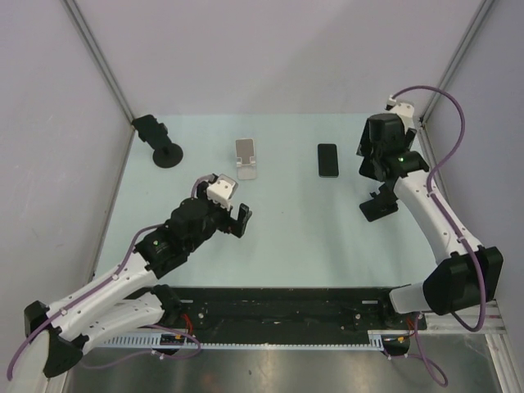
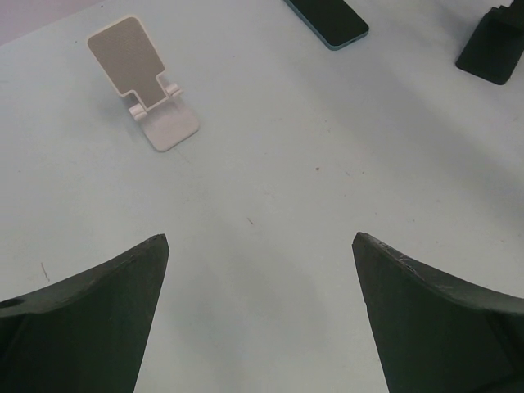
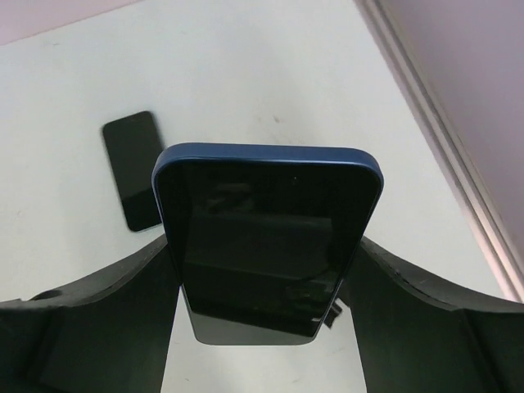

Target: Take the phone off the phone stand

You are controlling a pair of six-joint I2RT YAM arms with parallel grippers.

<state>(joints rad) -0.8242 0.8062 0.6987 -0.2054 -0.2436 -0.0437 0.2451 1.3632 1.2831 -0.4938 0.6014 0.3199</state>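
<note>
A dark blue slab-shaped phone [image 3: 262,196] is pinched by its two long sides between the black fingers of the right gripper [image 3: 264,242], over the pale green desk [image 1: 311,246] and close to its right edge. Seen from the right wrist, it stands on end within the jaws. Its long axis runs along the fingers, away from the wrist and down toward the desk, with one rounded short end up by the camera and the dark glass face turned to the lens. Its lower end does not touch the desk. The white folding phone stand [image 1: 245,157] stands bare near the far edge, left of centre and well apart from the held phone. A second phone with a black screen and teal rim [image 1: 328,160] lies flat between the stand and the right gripper, its long axis running from far edge to near edge. The left gripper [image 1: 236,214] hangs on the near side of the stand, fingers spread wide over bare desk. A black round-based mount [image 1: 160,146] stands at the far left corner.
</note>
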